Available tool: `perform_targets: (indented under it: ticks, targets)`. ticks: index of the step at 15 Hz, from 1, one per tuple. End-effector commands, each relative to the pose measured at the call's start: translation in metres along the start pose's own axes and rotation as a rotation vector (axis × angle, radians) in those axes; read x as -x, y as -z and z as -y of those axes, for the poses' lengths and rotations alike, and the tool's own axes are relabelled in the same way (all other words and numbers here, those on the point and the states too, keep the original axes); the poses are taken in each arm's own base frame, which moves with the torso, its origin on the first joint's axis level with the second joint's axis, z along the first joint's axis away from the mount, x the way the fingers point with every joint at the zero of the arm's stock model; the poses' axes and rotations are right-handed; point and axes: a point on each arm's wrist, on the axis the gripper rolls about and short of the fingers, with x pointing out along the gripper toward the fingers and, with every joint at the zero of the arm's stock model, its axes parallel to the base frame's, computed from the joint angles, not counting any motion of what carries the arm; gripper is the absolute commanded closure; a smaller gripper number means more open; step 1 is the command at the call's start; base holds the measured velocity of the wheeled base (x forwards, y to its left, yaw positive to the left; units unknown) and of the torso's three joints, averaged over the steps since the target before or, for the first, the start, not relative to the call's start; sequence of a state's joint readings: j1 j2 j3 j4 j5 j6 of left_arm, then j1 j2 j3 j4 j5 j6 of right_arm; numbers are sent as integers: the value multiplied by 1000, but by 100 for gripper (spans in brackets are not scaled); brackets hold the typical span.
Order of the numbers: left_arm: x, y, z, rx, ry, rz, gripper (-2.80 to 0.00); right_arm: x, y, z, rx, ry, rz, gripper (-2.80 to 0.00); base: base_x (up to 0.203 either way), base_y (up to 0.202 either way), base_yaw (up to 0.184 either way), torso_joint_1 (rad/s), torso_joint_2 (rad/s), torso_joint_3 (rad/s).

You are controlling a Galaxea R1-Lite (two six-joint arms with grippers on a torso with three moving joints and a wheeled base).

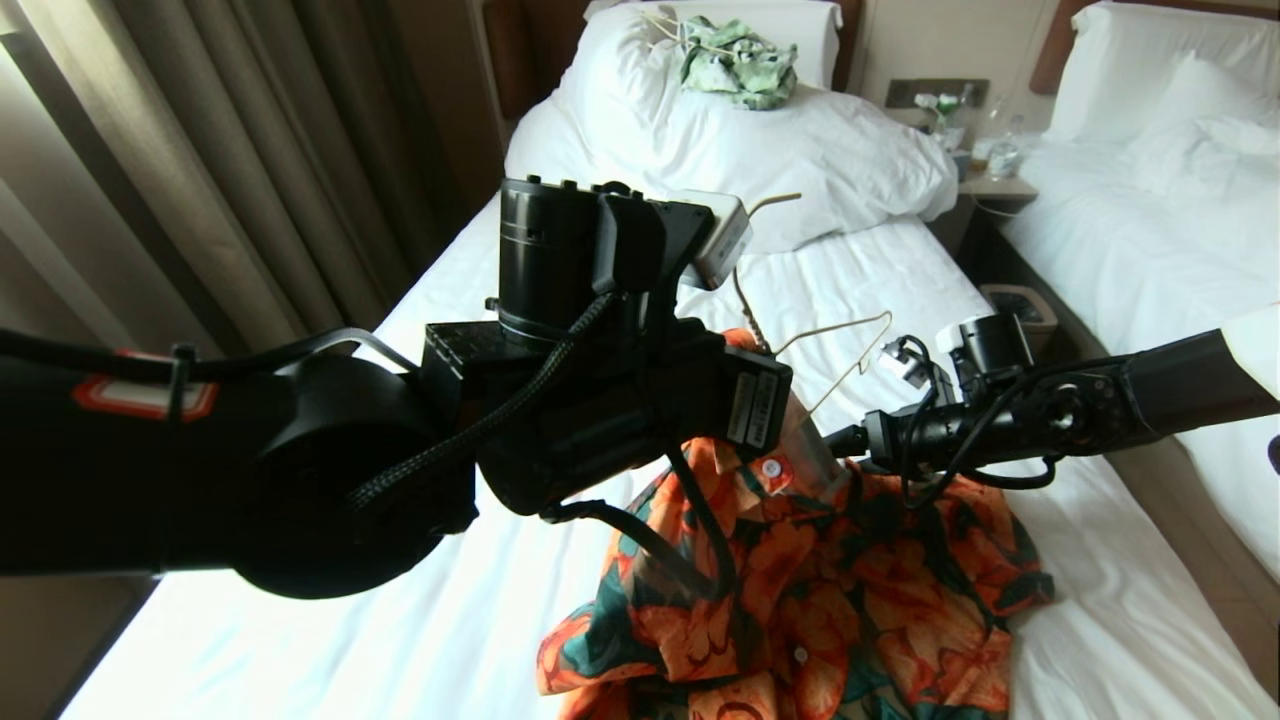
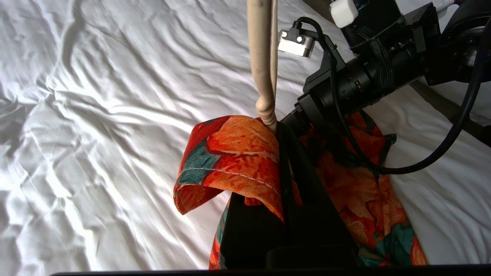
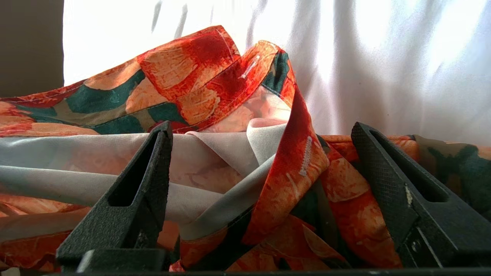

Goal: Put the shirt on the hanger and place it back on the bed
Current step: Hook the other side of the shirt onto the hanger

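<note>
Left end effector (image 2: 282, 161) is clamped, apparently on shirt (image 1: 850, 590) and hanger (image 2: 262, 57). Right end effector (image 3: 261, 188) gapes empty; it should pinch the placket squarely.

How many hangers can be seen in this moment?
2: the hanger by the shirt between the grippers, and a thin pale hanger with the green-and-white garment on the duvet. Others may be hidden.

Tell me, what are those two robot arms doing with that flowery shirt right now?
Left pincer shut on shirt and hanger, lifting them off the bed. Right pincer open at the shirt's front edge. Nothing in the way.
</note>
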State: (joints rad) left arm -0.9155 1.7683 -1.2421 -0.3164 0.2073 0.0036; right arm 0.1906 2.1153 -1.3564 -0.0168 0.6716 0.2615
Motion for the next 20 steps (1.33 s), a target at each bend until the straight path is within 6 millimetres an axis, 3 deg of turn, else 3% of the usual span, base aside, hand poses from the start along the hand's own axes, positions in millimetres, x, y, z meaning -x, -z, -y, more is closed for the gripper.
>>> perform_targets:
  ticks: [1, 8, 14, 20]
  targets:
    - [0, -1, 0, -1, -7, 4, 0, -5, 4, -2, -1, -12, -18, 0, 0, 0, 0, 0, 0, 0]
    - [4, -4, -2, -13, -15, 13, 0, -10, 6, -4, -4, -17, -34, 0, 0, 0, 0, 0, 0, 0]
    - [7, 6, -8, -6, -36, -17, 0, 24, -20, 10, -55, 17, 85, 0, 0, 0, 0, 0, 0, 0]
    - [13, 24, 2, 59, -11, -69, 0, 41, -33, 22, -65, 44, 143, 0, 0, 0, 0, 0, 0, 0]
